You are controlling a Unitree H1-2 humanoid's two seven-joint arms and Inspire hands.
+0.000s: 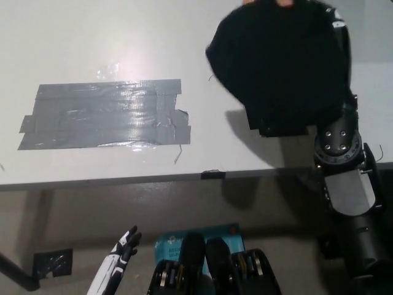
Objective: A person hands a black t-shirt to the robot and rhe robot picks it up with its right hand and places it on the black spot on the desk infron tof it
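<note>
Cloth, black and bunched: the t-shirt [279, 61] hangs over the far right part of the desk [92, 37], its lower folds drooping toward a flat black taped patch on the desktop beneath it. At the very top edge a sliver of a person's hand [267, 2] shows above the fabric, so the shirt looks to be held up there. It reads as light, limp and easily deformed; it will sag and swing from any single grip point, and loose folds may drag on the desk. A firm pinch through a thick bundle of folds near the top should hold better than a thin edge, which could slip out.

The black right arm [344, 184] rises from the lower right and runs up behind the shirt's right side. The right hand itself is hidden by the fabric, so whether it has hold of the cloth cannot be told.

The dark taped patch [104, 117], the target, lies under the shirt's lower edge; the patch well to the left is grey tape. The white left hand [116, 267] rests low below the desk's near edge, fingers apart, holding nothing.
</note>
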